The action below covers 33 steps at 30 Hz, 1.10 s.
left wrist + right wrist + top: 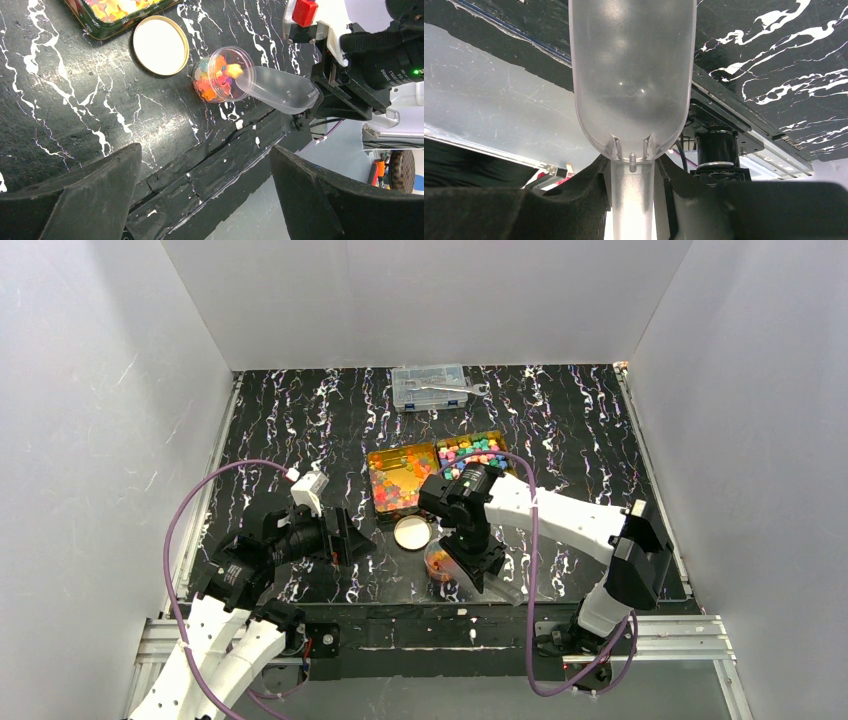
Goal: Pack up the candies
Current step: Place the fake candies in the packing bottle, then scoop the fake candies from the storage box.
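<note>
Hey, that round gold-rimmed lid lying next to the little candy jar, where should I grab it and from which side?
Probably from straight above, pinching across the rim of the lid: it lies flat, too low for a side approach. Set the pinch on the two edges clear of the candy jar and the tin, which crowd its other sides.

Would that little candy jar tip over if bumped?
Probably slides before tipping: the jar looks short and wide, with candies weighing it down. It seems thin clear plastic, so likely light. Its lid is off, so spills are possible.
</note>
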Available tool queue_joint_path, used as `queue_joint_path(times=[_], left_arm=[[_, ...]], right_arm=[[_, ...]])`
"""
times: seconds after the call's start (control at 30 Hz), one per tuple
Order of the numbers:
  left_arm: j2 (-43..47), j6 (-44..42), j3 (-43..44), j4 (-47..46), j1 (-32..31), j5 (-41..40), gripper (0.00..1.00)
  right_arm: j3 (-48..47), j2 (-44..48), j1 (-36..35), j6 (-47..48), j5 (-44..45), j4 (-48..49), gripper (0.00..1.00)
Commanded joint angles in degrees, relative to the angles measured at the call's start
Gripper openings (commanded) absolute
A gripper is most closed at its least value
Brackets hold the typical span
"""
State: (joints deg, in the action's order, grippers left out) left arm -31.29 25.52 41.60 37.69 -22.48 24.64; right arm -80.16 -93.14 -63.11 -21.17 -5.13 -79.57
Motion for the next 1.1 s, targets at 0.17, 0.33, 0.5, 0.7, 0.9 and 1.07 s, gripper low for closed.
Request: queue_joint_path(times=[0.17,0.33,0.5,0.7,0.9,1.07], left_arm=[[0.20,-0.84,-0.65,-0.51,-0.22,1.46,0.99],[-0.16,-0.90,-0.71,-0.47,-0.21,1.44,0.99],[-0.40,-1.08,-0.58,-0.50,-0.21,1.84,0.99],[0.59,-1.04,-0.48,-0.49,-0.20,1.38,1.00],[0.59,-0.91,-0.54,-0.43,-0.22,1.05,0.99],[0.86,-0.99,-0.56,-0.51,-0.28,1.32,0.99]], right_arm=[[-0.18,3.71,1.71,0.84,-2.15,-1.92,0.01],[-1.87,5.54,1.94,0.31,0.93,-1.74,0.01],[-3.66,6.80,1.94,-0.08,6.73,-1.36,0.01],[-6.88,7.14,2.03,0.76,16.50,1.46,0.01],[-8.39,6.70,2.66,4.58,26.13,6.29,0.01],[-11.20,3.53,4.92,11.48,31.13,8.10,0.01]])
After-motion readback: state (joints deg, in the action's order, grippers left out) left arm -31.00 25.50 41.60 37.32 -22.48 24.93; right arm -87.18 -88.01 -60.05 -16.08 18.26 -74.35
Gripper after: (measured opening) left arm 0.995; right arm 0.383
